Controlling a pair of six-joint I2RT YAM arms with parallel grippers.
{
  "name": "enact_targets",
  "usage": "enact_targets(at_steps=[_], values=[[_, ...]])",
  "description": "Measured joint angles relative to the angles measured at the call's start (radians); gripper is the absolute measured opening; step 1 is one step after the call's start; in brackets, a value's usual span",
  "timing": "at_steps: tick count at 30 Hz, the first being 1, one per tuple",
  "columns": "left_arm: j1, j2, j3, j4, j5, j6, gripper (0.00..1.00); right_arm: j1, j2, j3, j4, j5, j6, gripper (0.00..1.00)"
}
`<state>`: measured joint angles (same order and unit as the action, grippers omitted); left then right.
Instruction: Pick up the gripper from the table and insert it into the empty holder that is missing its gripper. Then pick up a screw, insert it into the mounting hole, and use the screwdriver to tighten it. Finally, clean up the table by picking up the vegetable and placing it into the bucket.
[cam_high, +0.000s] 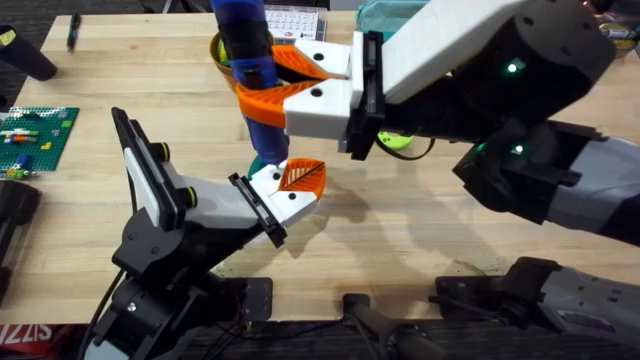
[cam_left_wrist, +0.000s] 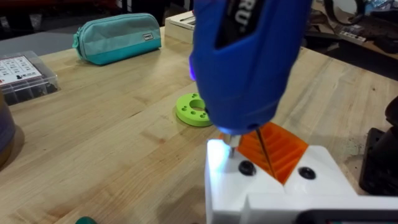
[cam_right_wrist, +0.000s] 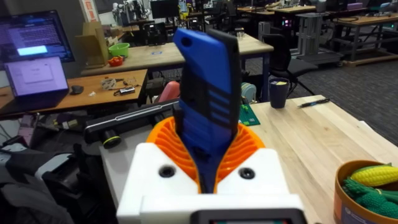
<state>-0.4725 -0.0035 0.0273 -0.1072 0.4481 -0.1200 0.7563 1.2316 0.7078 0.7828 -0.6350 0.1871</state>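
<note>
the right end effector (cam_high: 290, 78) pinches the blue screwdriver (cam_high: 245, 45) upright, its tip at a mounting hole of the white holder (cam_left_wrist: 273, 186), where the orange gripper (cam_high: 301, 176) sits above the bench (cam_high: 420, 230). the left end effector is that white holder.

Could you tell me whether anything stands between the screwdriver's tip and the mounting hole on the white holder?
Nothing visible does. The right gripper holds the screwdriver upright, and in the left wrist view its bit comes down at the holder beside the mounted gripper. Whether the bit is already seated, I cannot tell.
</note>
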Motion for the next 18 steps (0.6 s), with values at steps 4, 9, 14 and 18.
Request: enact_targets(at_steps=[4,9,14,18], values=[[0.000,0.004,0.000,0.006,0.001,-0.005,0.010,0.000,0.002,0.000,-0.016,0.002,0.000,0.093],[0.000,0.004,0.000,0.007,0.001,-0.005,0.010,-0.001,0.003,-0.003,0.012,0.001,0.000,0.093],[0.000,0.004,0.000,0.006,0.001,-0.005,0.010,-0.001,0.003,-0.006,0.040,-0.001,0.000,0.093],[0.000,0.004,0.000,0.007,0.001,-0.005,0.010,-0.001,0.003,-0.006,0.041,-0.006,0.007,0.093]])
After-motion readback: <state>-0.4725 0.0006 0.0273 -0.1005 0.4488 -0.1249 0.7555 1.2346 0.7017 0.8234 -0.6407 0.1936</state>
